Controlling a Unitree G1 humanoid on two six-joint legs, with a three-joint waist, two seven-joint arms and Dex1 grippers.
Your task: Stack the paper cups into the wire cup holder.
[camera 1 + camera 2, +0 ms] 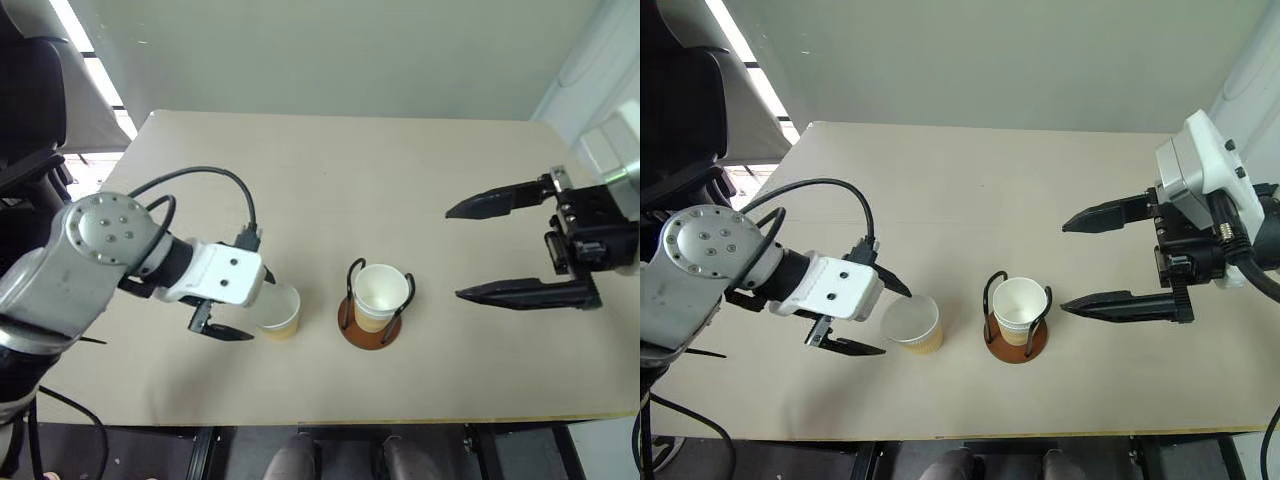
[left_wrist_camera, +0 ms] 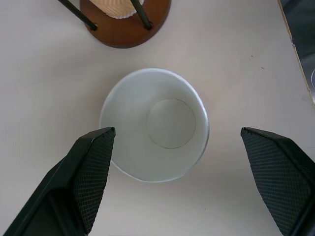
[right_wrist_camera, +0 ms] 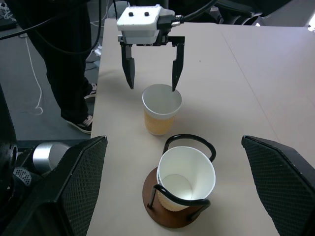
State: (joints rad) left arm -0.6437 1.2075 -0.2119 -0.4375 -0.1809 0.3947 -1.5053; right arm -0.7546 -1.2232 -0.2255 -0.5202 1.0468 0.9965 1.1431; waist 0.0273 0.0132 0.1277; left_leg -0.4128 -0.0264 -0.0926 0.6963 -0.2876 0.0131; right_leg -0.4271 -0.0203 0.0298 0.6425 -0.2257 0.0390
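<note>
Both end effectors, left (image 1: 862, 317) and right (image 1: 1092, 262), gape; two paper cups: one loose (image 1: 913, 324), one in the wire cup holder (image 1: 1017, 338).

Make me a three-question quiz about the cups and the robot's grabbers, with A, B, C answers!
1. Where is the loose paper cup?
A. In the right gripper
B. On the table beside the wire cup holder, under the left gripper
C. Tipped over on the floor

2. What colour is the holder's round base?
A. Reddish-brown
B. Bright blue
C. Green

3. How are the right gripper fingers?
A. Shut tight
B. Squeezing a cup
C. Wide open, holding nothing

Answers:
1. B, the right wrist view shows it upright on the table next to the holder, with the left gripper's open fingers hanging either side of its rim.
2. A, the disc under the black wire loops is reddish-brown.
3. C, its two black fingers stand far apart with only air between them.
</note>
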